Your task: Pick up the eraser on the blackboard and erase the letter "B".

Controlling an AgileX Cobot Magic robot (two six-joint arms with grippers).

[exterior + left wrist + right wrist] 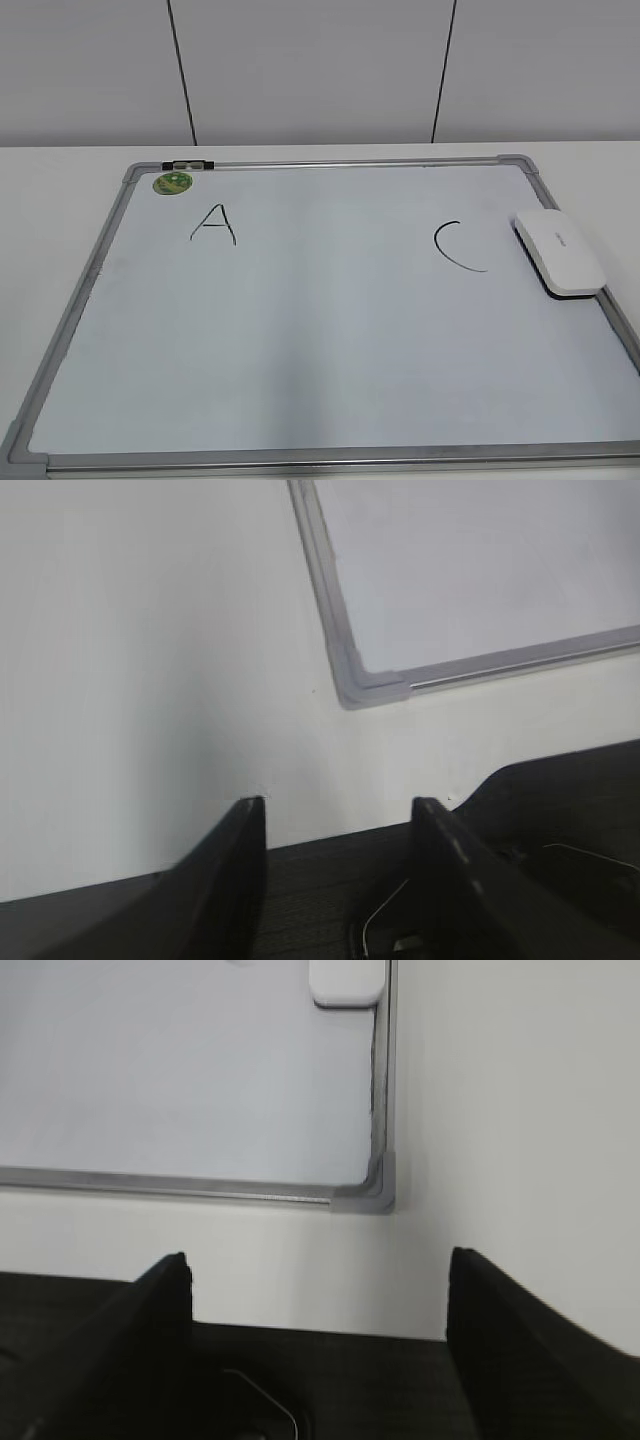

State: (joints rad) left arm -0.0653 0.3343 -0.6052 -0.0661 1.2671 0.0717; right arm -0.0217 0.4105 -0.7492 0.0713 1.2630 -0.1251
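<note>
Board with A and C only; eraser parked, both grippers off the board.

The eraser lies flat at the blackboard's 3 o'clock edge, just beside the "C"; "A" sits toward 10 o'clock, with no "B" visible between them. The left gripper and right gripper stand over the bench, jaws released, grasping nothing.

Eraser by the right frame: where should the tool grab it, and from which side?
Grip the eraser across its narrow width, on the long side walls. It lies flat on the blackboard, right of the C, so descending from above with the right tool looks best.
</note>
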